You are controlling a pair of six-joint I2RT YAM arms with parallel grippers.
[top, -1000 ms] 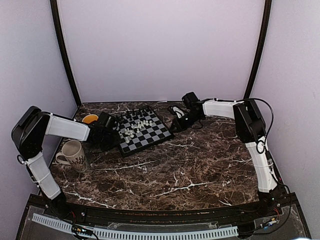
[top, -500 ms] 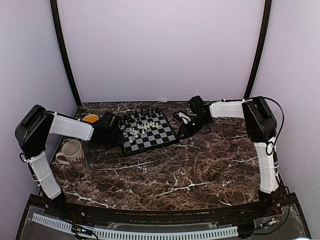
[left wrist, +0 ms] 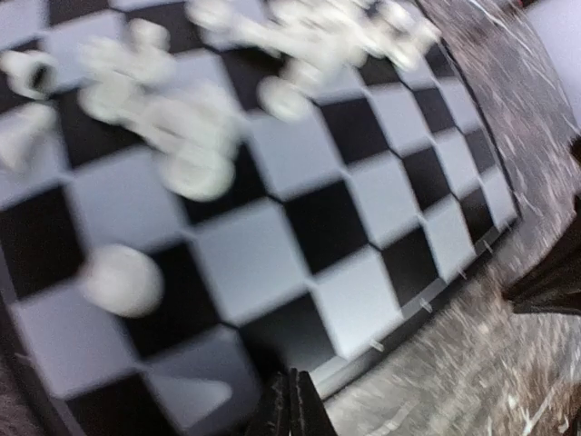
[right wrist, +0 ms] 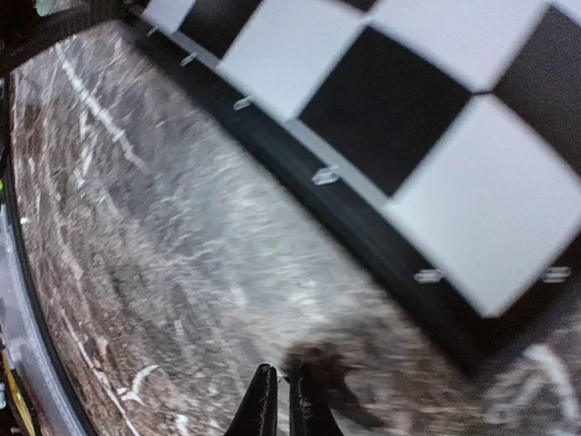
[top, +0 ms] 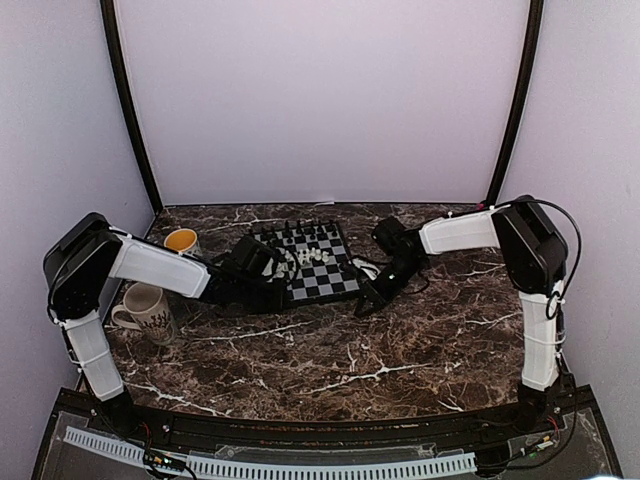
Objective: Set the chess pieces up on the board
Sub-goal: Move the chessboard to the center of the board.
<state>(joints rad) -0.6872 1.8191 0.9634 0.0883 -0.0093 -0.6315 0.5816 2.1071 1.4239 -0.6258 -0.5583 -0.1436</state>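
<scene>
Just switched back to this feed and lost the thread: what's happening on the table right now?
Both arms reach in at the board, one at each side. The left gripper is shut at its near rim; the right gripper is shut low over the marble table beside it. Neither visibly holds a piece. White chess pieces lie jumbled mid-board, black ones line the far edge: setup isn't finished.

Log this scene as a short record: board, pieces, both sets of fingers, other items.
Board: small black-and-white checked chessboard with thin black rim, far centre of brown marble tabletop
White pieces: tiny white plastic chessmen, bunched mid-board, not in rows
Black pieces: tiny black chessmen, along far edge
Left fingers: shut, empty, at board's edge
Right fingers: shut, empty, over tabletop beside board's rim
Other: white patterned mug, orange cup, left of board
</scene>
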